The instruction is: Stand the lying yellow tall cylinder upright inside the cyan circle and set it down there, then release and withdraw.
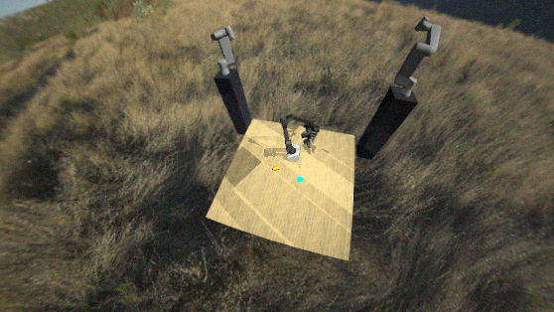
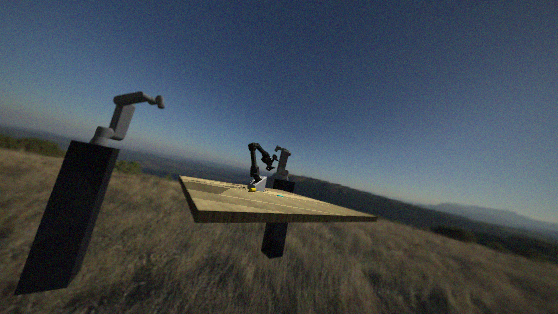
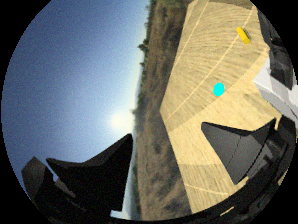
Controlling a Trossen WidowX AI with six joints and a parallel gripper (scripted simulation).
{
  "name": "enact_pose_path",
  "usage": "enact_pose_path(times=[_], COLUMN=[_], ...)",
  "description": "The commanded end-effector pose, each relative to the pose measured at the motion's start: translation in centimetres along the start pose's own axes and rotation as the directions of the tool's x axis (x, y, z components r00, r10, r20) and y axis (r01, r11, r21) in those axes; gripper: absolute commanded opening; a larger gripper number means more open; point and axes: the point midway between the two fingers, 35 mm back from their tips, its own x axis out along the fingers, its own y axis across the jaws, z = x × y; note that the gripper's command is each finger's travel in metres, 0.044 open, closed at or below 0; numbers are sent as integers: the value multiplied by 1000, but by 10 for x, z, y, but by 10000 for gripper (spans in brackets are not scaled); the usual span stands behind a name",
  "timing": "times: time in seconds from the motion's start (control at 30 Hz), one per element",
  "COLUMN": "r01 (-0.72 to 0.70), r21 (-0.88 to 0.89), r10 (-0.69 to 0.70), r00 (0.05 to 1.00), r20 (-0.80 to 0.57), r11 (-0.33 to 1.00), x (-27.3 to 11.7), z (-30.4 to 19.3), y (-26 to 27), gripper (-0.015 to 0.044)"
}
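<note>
Yellow cylinder lying outside cyan circle, gripper spread

Yellow tall cylinder [image 1: 276,168] [image 2: 252,190] [image 3: 243,35] is lying on its side, apart from the cyan circle [image 1: 300,179] [image 2: 280,196] [image 3: 218,89]. Both are resting on the wooden tabletop [image 1: 283,214] [image 2: 280,218] [image 3: 200,65]. White block [image 1: 293,155] [image 2: 260,184] is sitting near the circle, black arm [image 1: 286,134] [image 2: 253,160] rising from it. Gripper [image 1: 307,143] [image 2: 273,163] [image 3: 168,132] is hanging above the tabletop, well apart from the circle, fingers spreading wide with nothing between them. Two grey arms [image 1: 226,50] [image 2: 122,120] are standing on dark pillars, farther from the circle than the black arm. Top and exterior views are showing fingers too small to make out; exterior is squashing the circle to a thin sliver. Wrist view is cutting off the white block and finger mounts at its round edge.
</note>
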Motion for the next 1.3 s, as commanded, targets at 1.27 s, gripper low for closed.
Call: enact_pose_path(times=[1.27], r01=[873], r21=[-187], r10=[-892], r00=[450], r20=[-51], r11=[451], x=[162], z=[217], y=[-117], gripper=[309])
